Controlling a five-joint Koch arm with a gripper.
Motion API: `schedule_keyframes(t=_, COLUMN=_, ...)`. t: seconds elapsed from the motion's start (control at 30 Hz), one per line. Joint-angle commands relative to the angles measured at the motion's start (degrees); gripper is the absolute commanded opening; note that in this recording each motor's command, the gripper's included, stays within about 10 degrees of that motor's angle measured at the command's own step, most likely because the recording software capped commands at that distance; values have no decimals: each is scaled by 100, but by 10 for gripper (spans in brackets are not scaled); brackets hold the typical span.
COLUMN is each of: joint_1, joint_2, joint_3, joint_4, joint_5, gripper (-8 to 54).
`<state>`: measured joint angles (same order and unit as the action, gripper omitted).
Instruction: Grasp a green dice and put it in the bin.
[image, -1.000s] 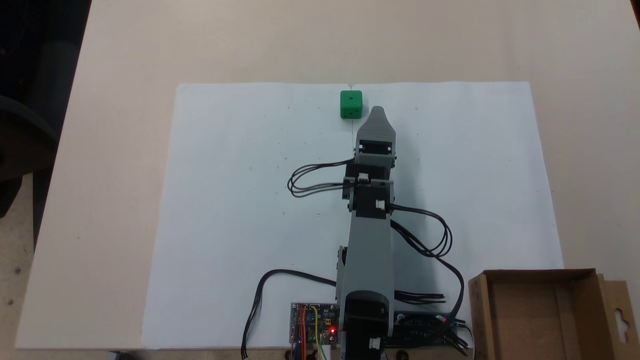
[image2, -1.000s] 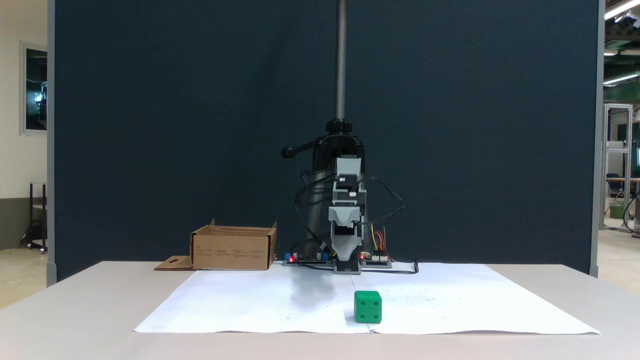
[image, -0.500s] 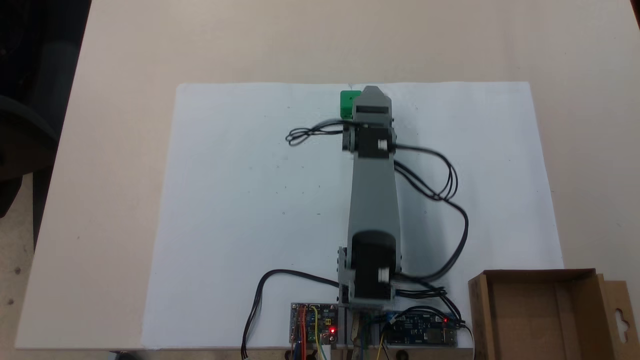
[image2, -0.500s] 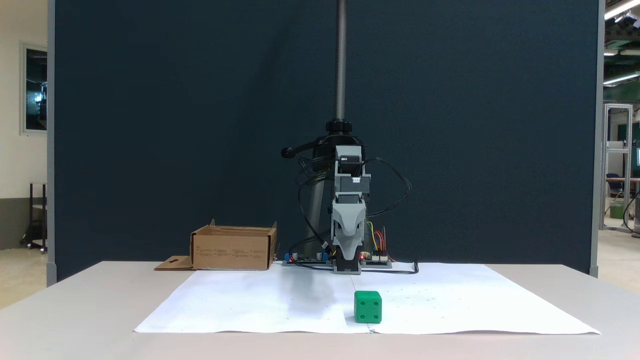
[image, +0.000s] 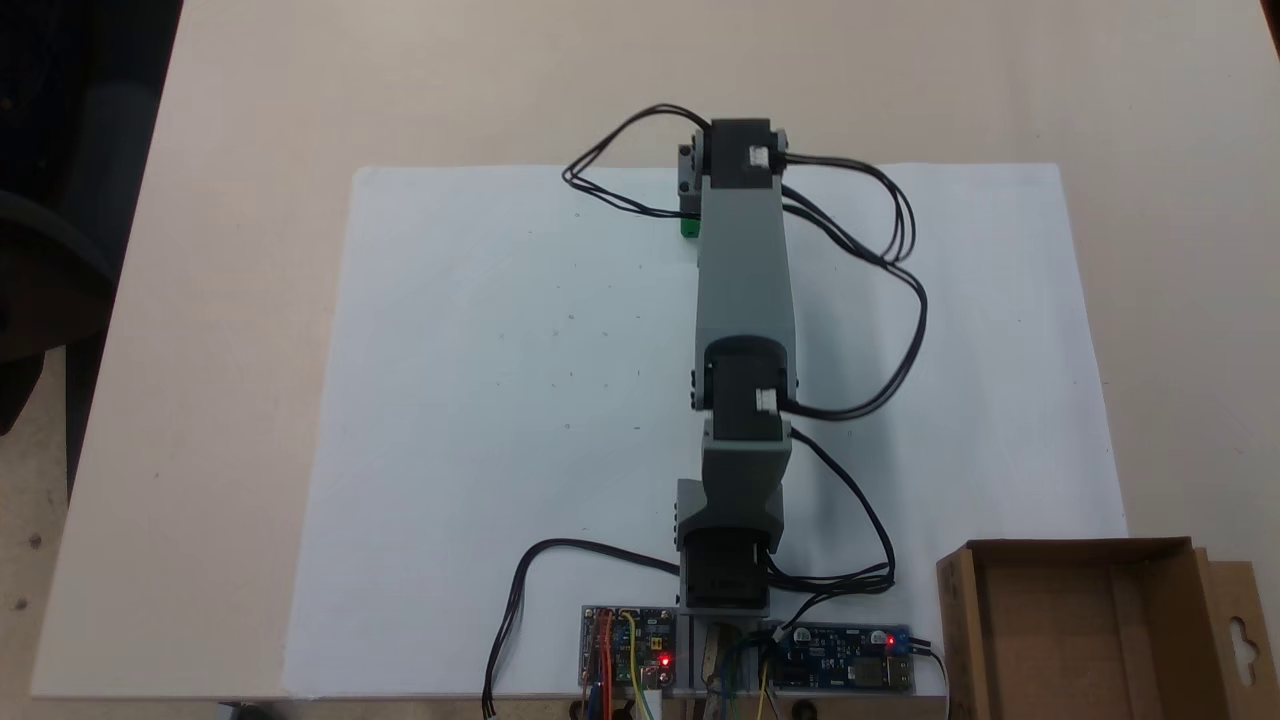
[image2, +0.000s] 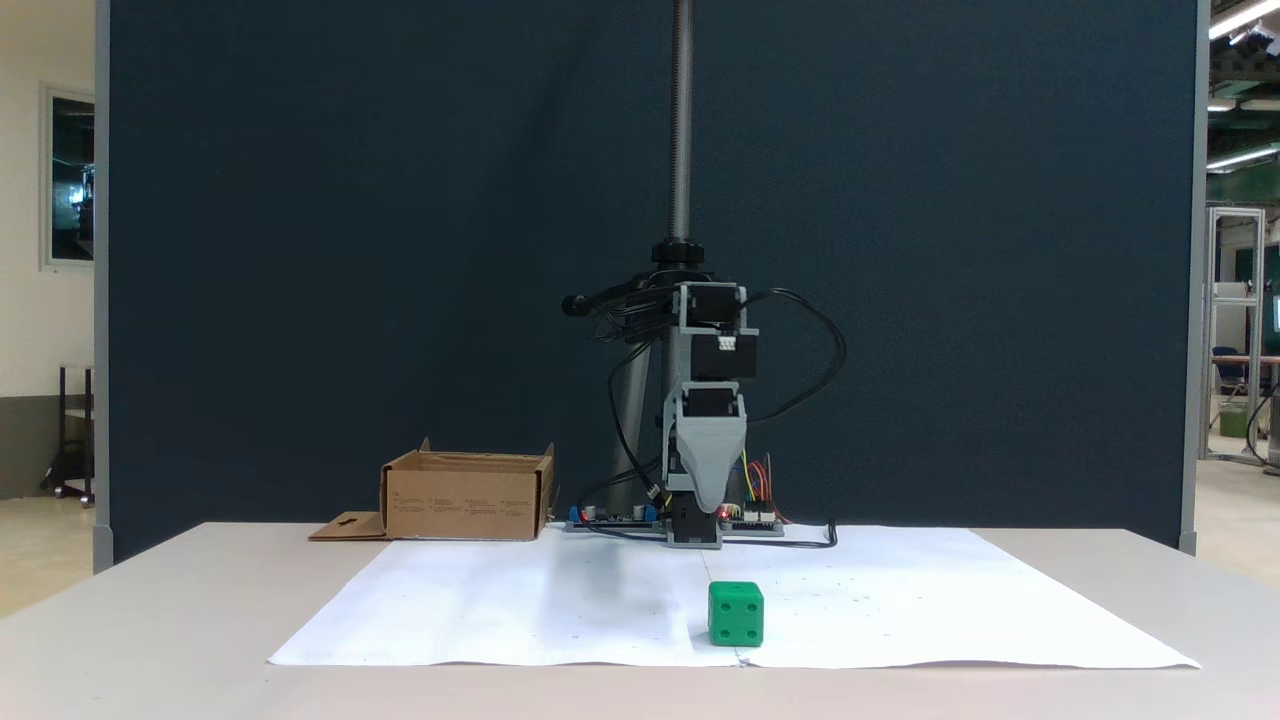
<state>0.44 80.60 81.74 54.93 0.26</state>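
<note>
The green dice (image2: 736, 613) rests on the white paper near its front edge in a fixed view, untouched. From above, only a green sliver of the dice (image: 690, 227) peeks out at the left side of the outstretched arm (image: 745, 260). My gripper (image2: 708, 500) hangs pointing down, well above the table and a little left of the dice. Its jaws stand one behind the other, so one grey tip shows and its state is unclear. The brown cardboard bin (image: 1085, 630) sits at the lower right corner by the arm's base, and the bin (image2: 465, 495) appears at the left in the front-facing view.
A white paper sheet (image: 500, 400) covers the middle of the table. Circuit boards (image: 628, 660) and looping black cables (image: 900, 300) lie around the arm's base. A metal pole (image2: 681, 120) rises behind the arm before a dark partition.
The arm has stretched forward until its wrist is over the dice, covering most of it from above. The gripper now points down. The dice has not moved.
</note>
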Motion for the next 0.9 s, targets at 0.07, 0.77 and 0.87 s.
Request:
schedule_keyframes(t=0.07, joint_1=-202, joint_2=-185, joint_3=-677, joint_4=633, joint_5=475, gripper=416)
schedule_keyframes(t=0.77, joint_1=-448, joint_2=-2364, joint_3=-3103, joint_4=738, joint_5=896, gripper=415)
schedule_keyframes(t=0.87, joint_1=-448, joint_2=-2479, joint_3=-3138, joint_4=738, joint_5=896, gripper=415)
